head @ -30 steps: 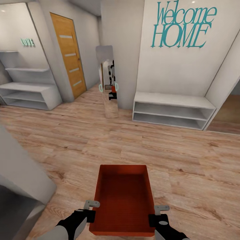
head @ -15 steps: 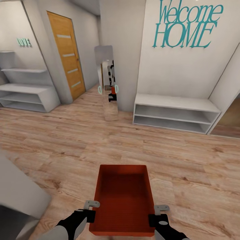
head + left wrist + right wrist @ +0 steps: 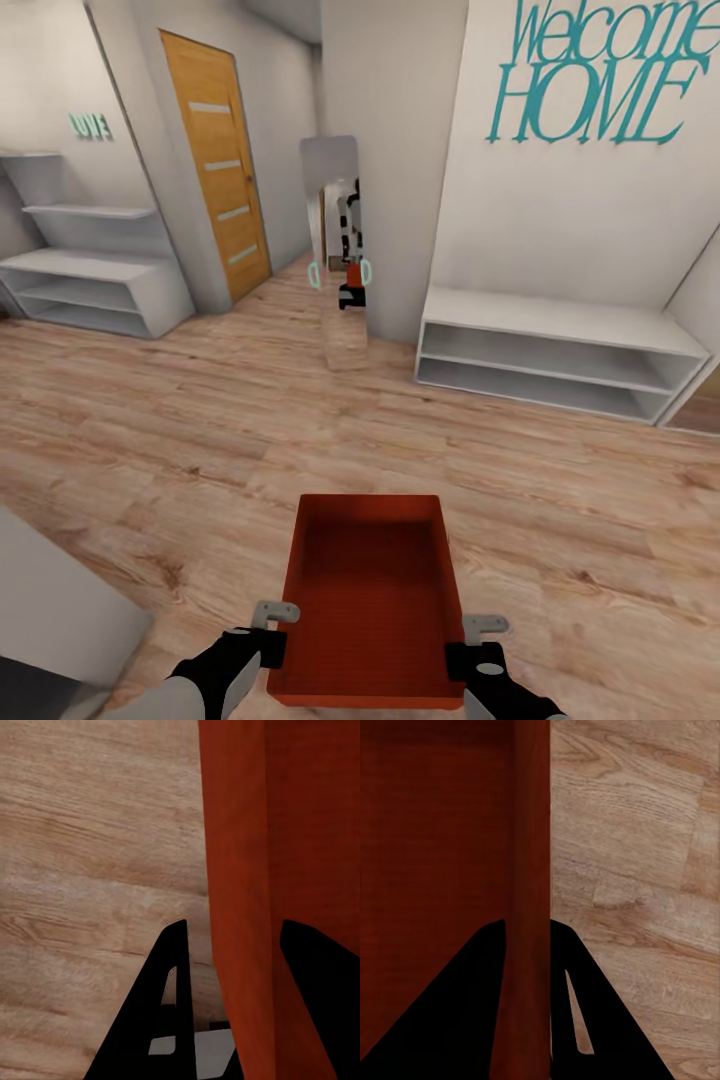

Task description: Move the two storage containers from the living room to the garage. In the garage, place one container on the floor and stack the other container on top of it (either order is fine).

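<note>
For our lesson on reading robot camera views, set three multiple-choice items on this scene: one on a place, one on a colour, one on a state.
1. Where is the storage container?
A. On the white shelf
B. Carried between both grippers, above the wood floor
C. Leaning on the door

2. What colour is the wall lettering?
A. Teal
B. Black
C. Yellow

3. How does the left gripper hold the container?
A. Open, apart from it
B. Shut on its side wall
C. Under its base

Key: 1 B, the left gripper and the right gripper flank it in the head view. 2 A, "Welcome HOME" is teal. 3 B, one finger each side of the wall.
</note>
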